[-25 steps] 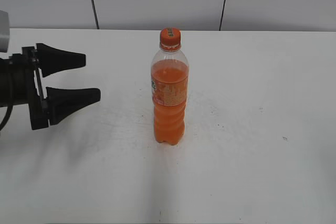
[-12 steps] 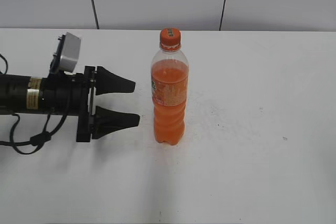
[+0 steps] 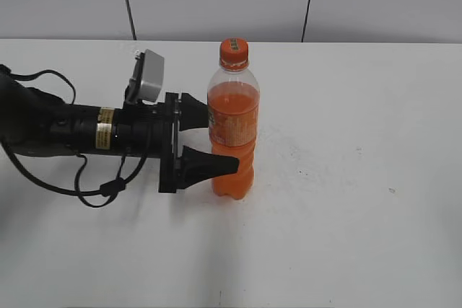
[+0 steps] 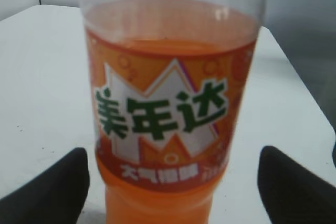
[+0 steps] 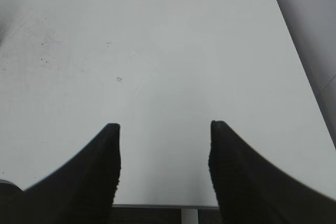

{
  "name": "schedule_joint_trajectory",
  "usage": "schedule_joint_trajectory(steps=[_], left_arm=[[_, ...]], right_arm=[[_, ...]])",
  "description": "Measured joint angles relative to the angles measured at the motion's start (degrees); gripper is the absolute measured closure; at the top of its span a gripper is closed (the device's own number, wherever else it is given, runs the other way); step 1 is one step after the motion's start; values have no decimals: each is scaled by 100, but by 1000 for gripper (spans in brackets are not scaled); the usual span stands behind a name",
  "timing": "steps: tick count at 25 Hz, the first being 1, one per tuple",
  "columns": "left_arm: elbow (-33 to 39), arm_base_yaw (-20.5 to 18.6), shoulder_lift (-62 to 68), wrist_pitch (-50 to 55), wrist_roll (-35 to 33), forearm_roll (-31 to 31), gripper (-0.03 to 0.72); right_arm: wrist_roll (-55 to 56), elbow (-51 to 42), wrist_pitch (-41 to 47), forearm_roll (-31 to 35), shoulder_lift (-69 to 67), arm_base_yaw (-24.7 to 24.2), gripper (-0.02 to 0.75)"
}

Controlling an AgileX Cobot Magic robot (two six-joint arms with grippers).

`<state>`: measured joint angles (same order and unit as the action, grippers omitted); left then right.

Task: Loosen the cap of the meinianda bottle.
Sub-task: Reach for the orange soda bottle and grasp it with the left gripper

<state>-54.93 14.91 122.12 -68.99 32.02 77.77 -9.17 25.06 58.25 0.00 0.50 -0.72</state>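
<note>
**Orange bottle bracketed but not yet held: tipping is your main risk**

Your left gripper (image 3: 211,142) sits with its jaws spread wide, one finger on each side of the meinianda bottle (image 3: 233,131) at label height. In the left wrist view the bottle (image 4: 168,108) fills the middle, and both black fingertips (image 4: 50,192) stand well clear of its sides, so nothing is gripped. The bottle stands upright near the middle of the white table (image 3: 346,236), and the cap (image 3: 234,51) is still on, above the jaws.

Watch three things:

- If you close off-centre, one finger lands first and may shove the tall, narrow bottle over.
- The plastic wall looks thin. Squeeze hard and it may cave in, which could let the body turn when the cap is twisted.
- Your right gripper (image 5: 164,129) is open, holds nothing, and faces bare table. It doesn't show in the exterior view, so it has a long way to travel to reach the cap, and a careless approach could knock the neck.
</note>
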Motion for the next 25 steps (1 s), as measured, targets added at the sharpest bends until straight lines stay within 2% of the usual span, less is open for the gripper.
schedule_joint_trajectory(steps=[8,17,25], left_arm=[[-517,459,565,-4,0,-338,97],[-649,514,797,-17,0,-455,108],[-651,514,803,-11,-6,-469,263]], right_arm=[[0,0,0,0,0,0,328],[0,0,0,44,0,0,328],[0,0,0,0,0,0,328]])
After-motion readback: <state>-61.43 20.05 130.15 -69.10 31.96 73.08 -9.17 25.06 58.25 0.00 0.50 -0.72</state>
